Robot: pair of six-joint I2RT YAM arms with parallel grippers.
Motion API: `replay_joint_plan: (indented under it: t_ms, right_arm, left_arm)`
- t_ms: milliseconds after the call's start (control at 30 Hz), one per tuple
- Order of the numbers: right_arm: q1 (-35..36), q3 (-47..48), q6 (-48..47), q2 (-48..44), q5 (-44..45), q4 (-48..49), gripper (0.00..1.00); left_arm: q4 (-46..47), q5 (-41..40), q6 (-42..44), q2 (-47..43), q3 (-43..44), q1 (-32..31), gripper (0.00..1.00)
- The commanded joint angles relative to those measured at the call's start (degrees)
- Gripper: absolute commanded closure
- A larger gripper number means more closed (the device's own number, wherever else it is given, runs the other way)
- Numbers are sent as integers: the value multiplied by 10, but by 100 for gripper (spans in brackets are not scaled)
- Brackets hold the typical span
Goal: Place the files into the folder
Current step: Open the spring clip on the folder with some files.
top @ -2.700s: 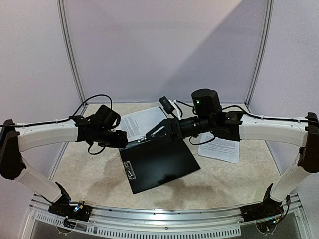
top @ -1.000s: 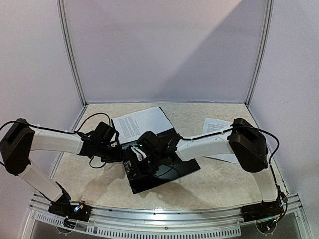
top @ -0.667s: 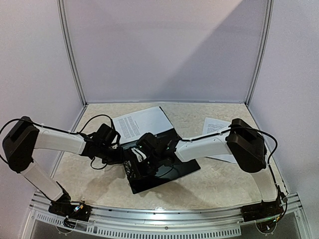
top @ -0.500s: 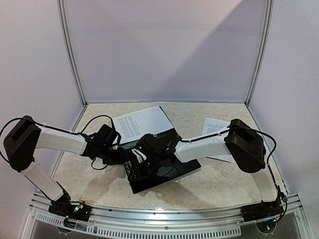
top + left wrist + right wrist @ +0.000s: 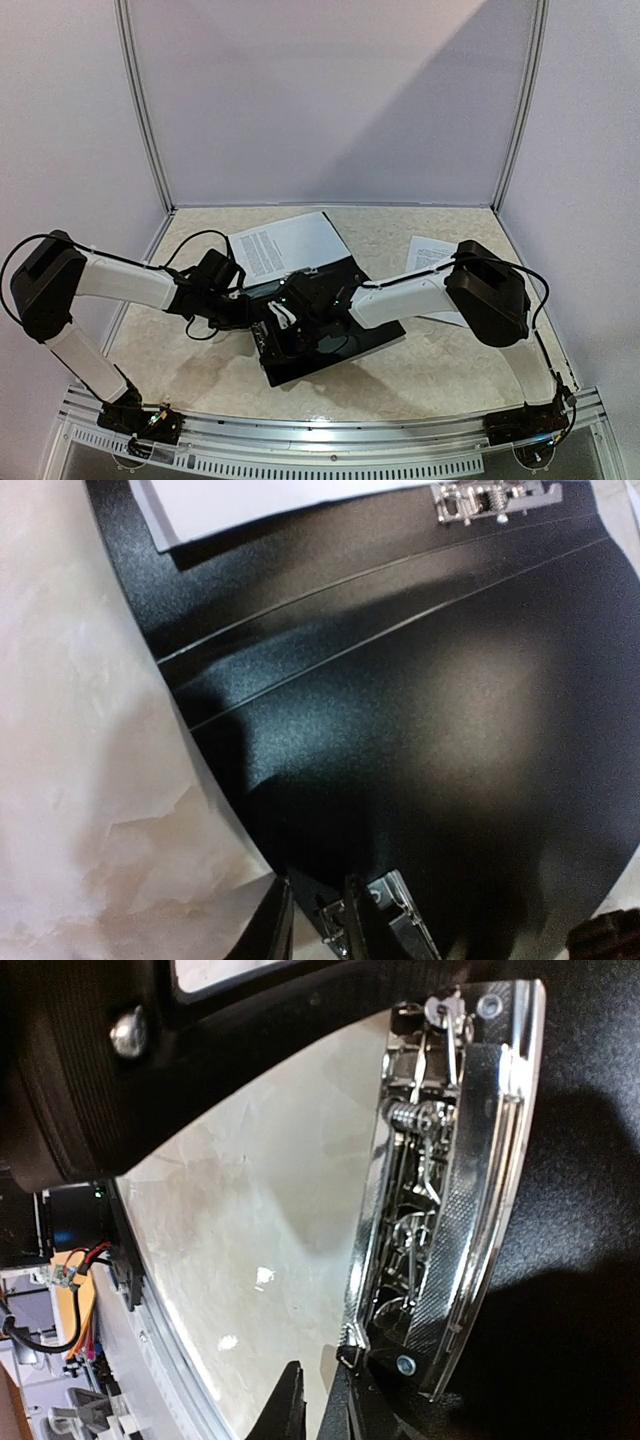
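Note:
The black folder lies flat at mid-table, with one printed sheet of the files at its far edge, its corner over the folder. Another sheet lies at the right, partly behind my right arm. My left gripper is at the folder's left edge. In the left wrist view its jaws are closed on the folder rim beside a metal clip. My right gripper hovers just beside it. Its jaws stand a narrow gap apart at the folder's rim, at the near end of the clip.
A second metal clip sits at the folder's far edge, next to the white sheet. Pale walls and two upright posts enclose the marbled table. A metal rail runs along the near edge between the arm bases.
Both arms have come down from above the folder to its left edge. Over the last second they edged slightly right, and the folder and the sheet at its far edge shifted a little.

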Motion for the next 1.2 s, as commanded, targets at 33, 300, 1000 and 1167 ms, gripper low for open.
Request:
replay_joint_plan:
  t_ms: [33,300,1000,1167]
  right_arm:
    - [-6,-24,17,-16,4,21,82]
    - [-8,-39,26,-35,15,25,80]
    - [-23,-64,54,-28,17,69,86]
    - [-25,-63,65,-20,-3,105,86]
  left_arm:
    - [-39,-23,10,-21,13,-9,77]
    - [-57,-32,19,-41,43,-9,75]
    - [-38,-6,23,26,36,-24,83]
    - [-37,-6,27,41,36,-24,84]
